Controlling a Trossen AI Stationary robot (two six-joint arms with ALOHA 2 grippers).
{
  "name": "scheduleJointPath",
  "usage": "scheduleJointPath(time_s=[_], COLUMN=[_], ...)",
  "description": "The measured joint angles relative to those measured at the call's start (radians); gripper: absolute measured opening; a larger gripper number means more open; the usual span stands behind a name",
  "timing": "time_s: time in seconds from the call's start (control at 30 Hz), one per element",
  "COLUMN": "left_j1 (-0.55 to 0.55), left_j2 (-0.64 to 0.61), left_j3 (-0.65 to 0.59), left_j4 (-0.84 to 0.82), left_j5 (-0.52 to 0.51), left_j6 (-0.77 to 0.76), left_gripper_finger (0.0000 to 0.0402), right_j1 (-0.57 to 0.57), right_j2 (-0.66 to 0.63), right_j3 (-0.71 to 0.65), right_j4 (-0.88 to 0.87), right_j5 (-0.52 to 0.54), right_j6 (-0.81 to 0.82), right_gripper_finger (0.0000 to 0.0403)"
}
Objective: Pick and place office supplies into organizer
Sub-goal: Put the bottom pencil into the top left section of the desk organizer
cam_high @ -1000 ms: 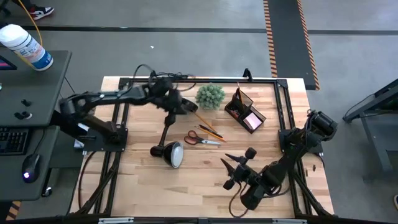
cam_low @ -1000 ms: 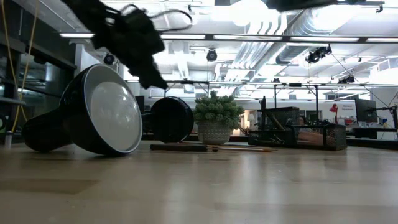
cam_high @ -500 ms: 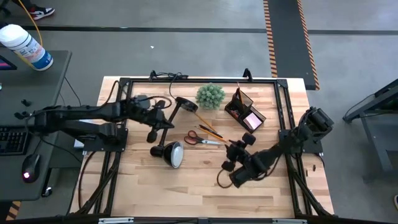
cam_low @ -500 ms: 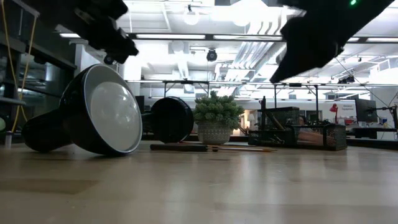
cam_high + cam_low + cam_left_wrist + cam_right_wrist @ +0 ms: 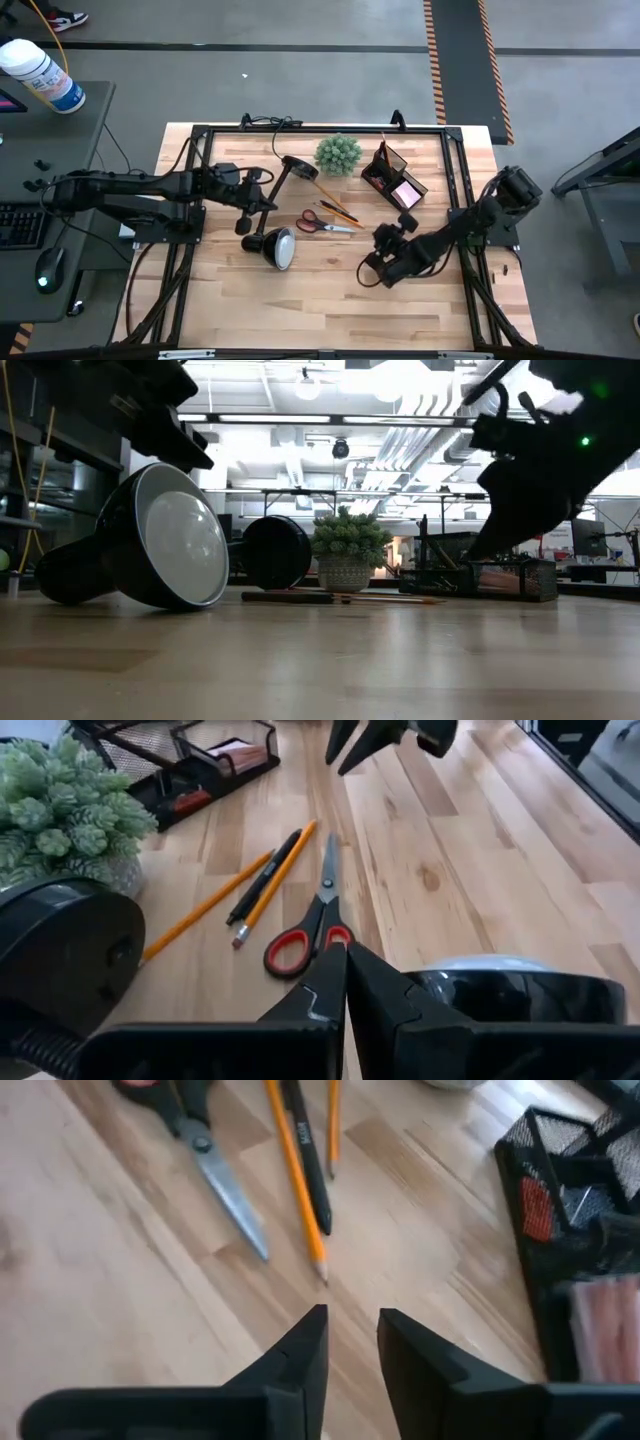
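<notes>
High view: the scissors [image 5: 324, 223] lie flat near the middle of the table [image 5: 220, 300], red handles toward the lamp [image 5: 272, 245] that lies on its side. Just beyond them, toward the plant [image 5: 338, 153], two pencils [image 5: 340, 210] and a dark pen lie side by side at a slant. The organizer [image 5: 394, 179] sits at the far right part of the table, close to the plant, with a pink pad [image 5: 406, 194] in one of its compartments.

The right gripper [image 5: 372, 270] hangs above the bare wood, nearer the front edge than the scissors and off to their right, close in front of the organizer. In the right wrist view its two dark fingers [image 5: 300, 1355] stand a little apart with only table showing in the narrow gap; they hold nothing. The pencil tip [image 5: 321, 1274] and the scissor blade [image 5: 229, 1205] lie ahead of them, and the organizer [image 5: 560, 1210] is off to the side.

The left gripper [image 5: 243, 224] hovers by the lamp's neck, left of the scissors. In the left wrist view its fingers [image 5: 322, 988] are pressed together and empty, with the scissors [image 5: 310, 925] just past the tips and the pencils [image 5: 272, 885] beyond.
</notes>
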Motion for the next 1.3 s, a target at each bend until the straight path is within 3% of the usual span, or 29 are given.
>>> scheduleJointPath(time_s=[0.23, 0.43, 0.73, 1.13, 1.3], left_j1=[0.0, -0.001, -0.001, 0.0, 0.0], left_j2=[0.0, 0.0, 0.0, 0.0, 0.0], left_j3=[0.0, 0.0, -0.023, -0.036, -0.036], left_j4=[0.04, 0.099, 0.158, 0.17, 0.17], left_j5=[0.003, 0.004, -0.075, -0.087, -0.086], left_j6=[-0.031, -0.072, -0.128, -0.124, -0.127], left_gripper_finger=[0.0001, 0.0001, 0.0001, 0.0001, 0.0001], right_j1=[-0.02, -0.022, -0.047, -0.077, -0.077], right_j2=[-0.14, -0.163, -0.163, -0.163, -0.163], right_j3=[-0.26, -0.418, -0.43, -0.429, -0.429], right_j4=[0.457, 0.815, 0.832, 0.835, 0.826], right_j5=[0.005, 0.028, 0.058, -0.045, -0.143], right_j6=[-0.128, -0.237, -0.243, -0.219, -0.178], right_gripper_finger=[0.0065, 0.0066, 0.0066, 0.0067, 0.0067])
